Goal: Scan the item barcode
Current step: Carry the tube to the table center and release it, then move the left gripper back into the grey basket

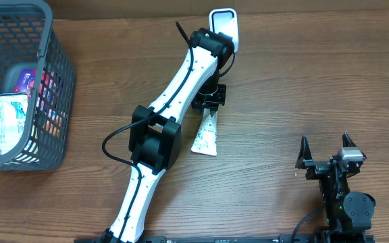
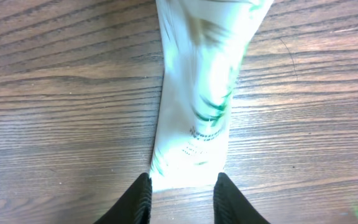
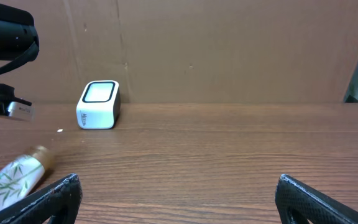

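Worryingly, the left gripper [image 2: 183, 186], its fingers narrowly parted above the leaf-printed tube [image 1: 206, 135] lying flat mid-worktop short of the barcode scanner [image 1: 223, 25] at the far edge, could leave the code unread if it lets go here.

Left arm [image 1: 181, 81] and tube [image 1: 205, 137] crowd mid-table; table [image 1: 302, 81] rightward lies open.
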You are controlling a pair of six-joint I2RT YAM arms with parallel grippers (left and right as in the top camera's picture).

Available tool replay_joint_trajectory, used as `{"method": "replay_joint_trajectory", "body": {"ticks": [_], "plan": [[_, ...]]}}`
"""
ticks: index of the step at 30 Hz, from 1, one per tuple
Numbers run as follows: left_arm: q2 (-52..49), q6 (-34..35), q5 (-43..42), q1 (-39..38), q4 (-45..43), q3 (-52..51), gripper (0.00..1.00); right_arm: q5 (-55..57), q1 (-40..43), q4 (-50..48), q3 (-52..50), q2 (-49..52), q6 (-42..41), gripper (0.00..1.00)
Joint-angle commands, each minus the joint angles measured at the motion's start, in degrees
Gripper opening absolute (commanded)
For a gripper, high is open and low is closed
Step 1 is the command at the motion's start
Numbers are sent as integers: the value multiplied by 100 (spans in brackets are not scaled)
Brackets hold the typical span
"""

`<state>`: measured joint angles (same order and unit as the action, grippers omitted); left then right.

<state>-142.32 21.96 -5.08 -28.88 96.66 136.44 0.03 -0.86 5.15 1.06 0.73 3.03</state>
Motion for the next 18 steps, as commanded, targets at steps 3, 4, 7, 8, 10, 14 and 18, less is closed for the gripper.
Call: {"method": "replay_joint_trajectory", "body": {"ticks": [3,4,7,8,10,14,18], "plan": [[48,-476,9,68,17,76,29,33,-20,-37,-61,-57,24,100],[92,-551,-92,105,17,87,29,35,-20,-37,-61,-57,24,100],[306,-741,-470,275,17,245,30,33,-20,-37,-61,-57,24,100],[387,-769,-540,345,17,339,30,35,-20,-37,-61,-57,24,100],[581,-787,-595,516,17,586,31,33,-20,-37,-61,-57,24,100],[1165,-835,-588,1016,15,1266,39,33,-20,-37,-61,-57,24,100],[1786,-911,-459,1633,15,1716,54,33,-20,-37,-61,-57,24,100]]}}
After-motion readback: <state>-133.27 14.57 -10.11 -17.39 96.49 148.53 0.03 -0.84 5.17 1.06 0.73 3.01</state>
